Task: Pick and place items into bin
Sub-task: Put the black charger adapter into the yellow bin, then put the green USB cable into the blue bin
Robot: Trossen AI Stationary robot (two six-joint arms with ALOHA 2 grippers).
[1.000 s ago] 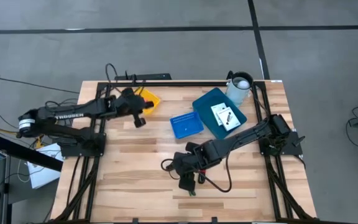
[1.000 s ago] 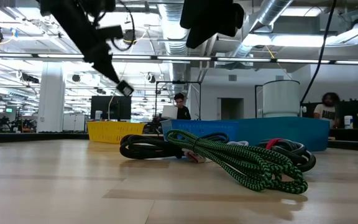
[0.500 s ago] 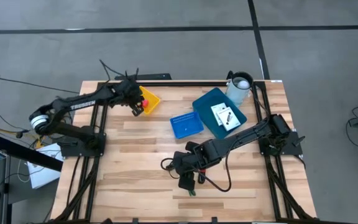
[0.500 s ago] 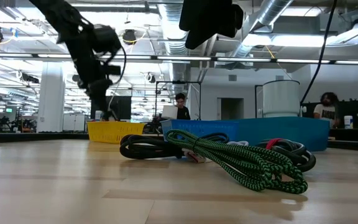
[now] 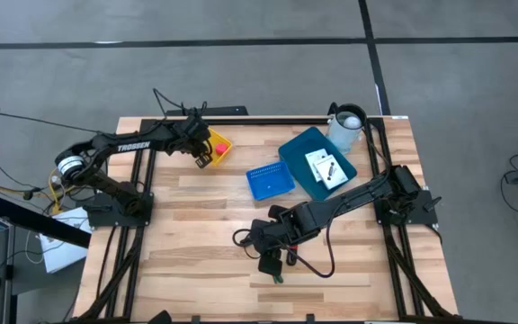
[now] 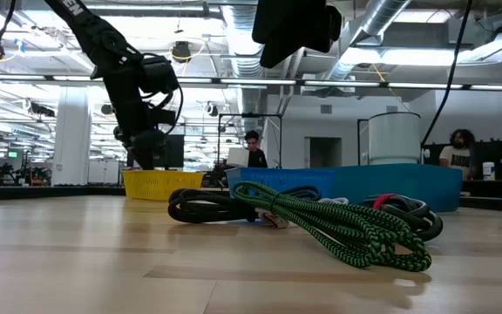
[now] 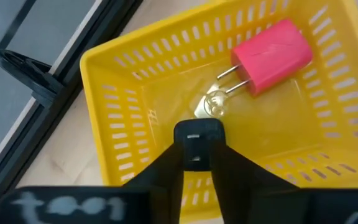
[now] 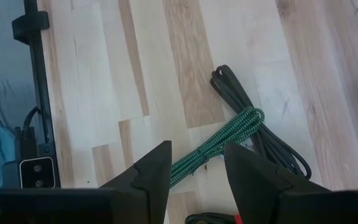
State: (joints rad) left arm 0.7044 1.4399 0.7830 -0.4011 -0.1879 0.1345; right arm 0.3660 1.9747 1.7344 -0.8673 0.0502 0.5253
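The small black piece (image 7: pixel 197 138) is being let go from between the tips of the left gripper (image 7: pixel 197 155), whose jaws are opening and have a small gap between them. Straight below those jaws lies the floor of the yellow slotted plastic basket (image 7: pixel 104 81). Just beyond the jaw tips, inside the same basket, lies a red two-pronged plug block (image 7: pixel 271 55), its metal prongs pointing back toward the jaws.

The thin black-and-green braided cord (image 8: pixel 229 134) lies on the light wooden plank table (image 8: pixel 104 93), passing under the gap between the jaws of the right gripper (image 8: pixel 194 180). These jaws stand clearly apart and hold nothing. A coiled black cable (image 8: pixel 263 140) lies touching the cord, just ahead of the jaws and to one side.

Well apart from both pairs of jaws, between the two arms toward the table's far edge, a small blue slotted basket (image 5: pixel 269 181) lies beside a larger blue flat tray (image 5: pixel 299 148). Two white rectangular printed cards (image 5: pixel 325 168) rest on that tray. A white cup (image 5: pixel 346 126) stands at the tray's far corner.
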